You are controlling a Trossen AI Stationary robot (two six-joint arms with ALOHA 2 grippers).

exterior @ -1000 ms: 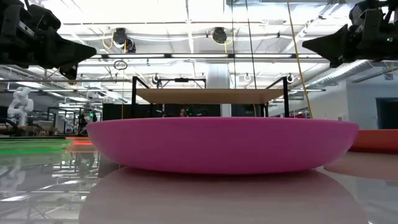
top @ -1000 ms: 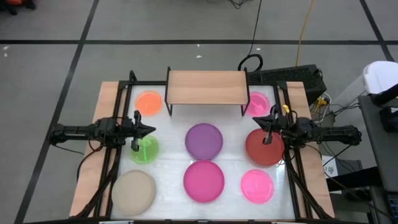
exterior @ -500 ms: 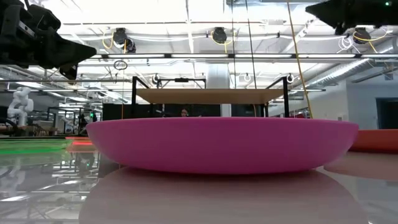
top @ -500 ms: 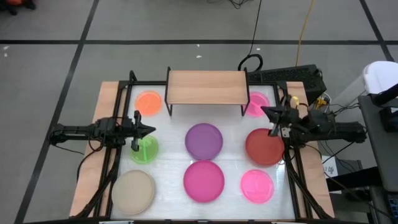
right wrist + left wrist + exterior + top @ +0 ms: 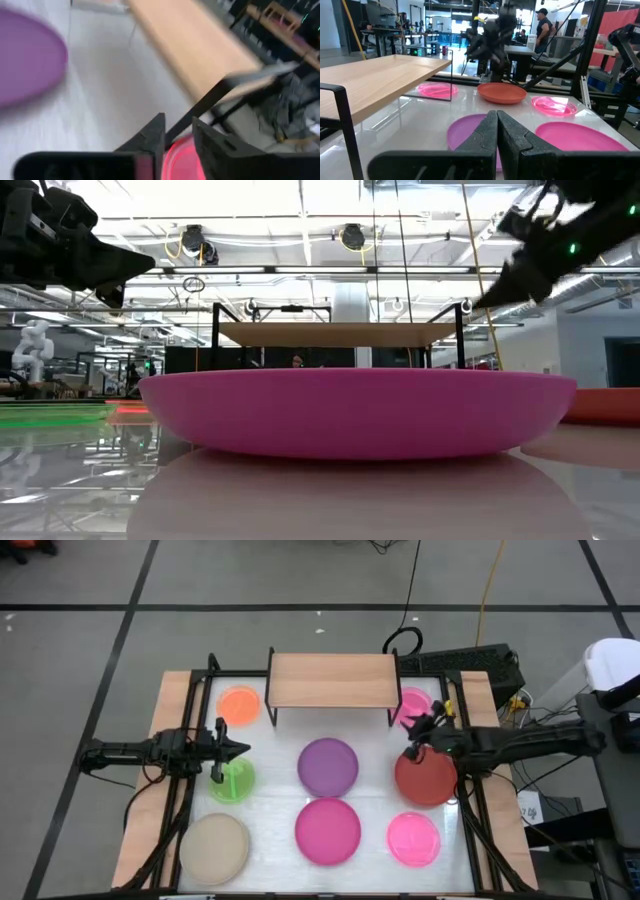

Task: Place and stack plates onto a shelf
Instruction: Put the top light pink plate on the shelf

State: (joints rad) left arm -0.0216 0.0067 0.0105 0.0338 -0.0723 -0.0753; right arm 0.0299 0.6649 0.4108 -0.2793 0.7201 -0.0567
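Eight plates lie flat on the white table: orange [image 5: 238, 705], green [image 5: 232, 782], purple [image 5: 328, 765], magenta [image 5: 328, 830], red [image 5: 427, 780], beige [image 5: 213, 847] and two translucent pink ones [image 5: 415, 705] [image 5: 413, 839]. The light-wood shelf [image 5: 333, 680] stands on black legs at the far side, with nothing on it. My right gripper [image 5: 408, 752] [image 5: 179, 120] hangs tipped downward, slightly open, above the red plate's far left rim, near the shelf's right leg. My left gripper [image 5: 245, 749] [image 5: 496, 114] is shut and hovers level over the green plate's far edge.
Black frame rails [image 5: 465, 740] run along both table sides beside the arms. In the low view the magenta plate [image 5: 355, 415] fills the foreground, with the shelf [image 5: 335, 333] behind it. Cables and equipment lie beyond the far right corner. People stand in the room behind the table.
My right arm rose, then reached toward the table's left, and its gripper tipped nose-down over the red plate's far left rim. The left arm and all the plates stayed where they were.
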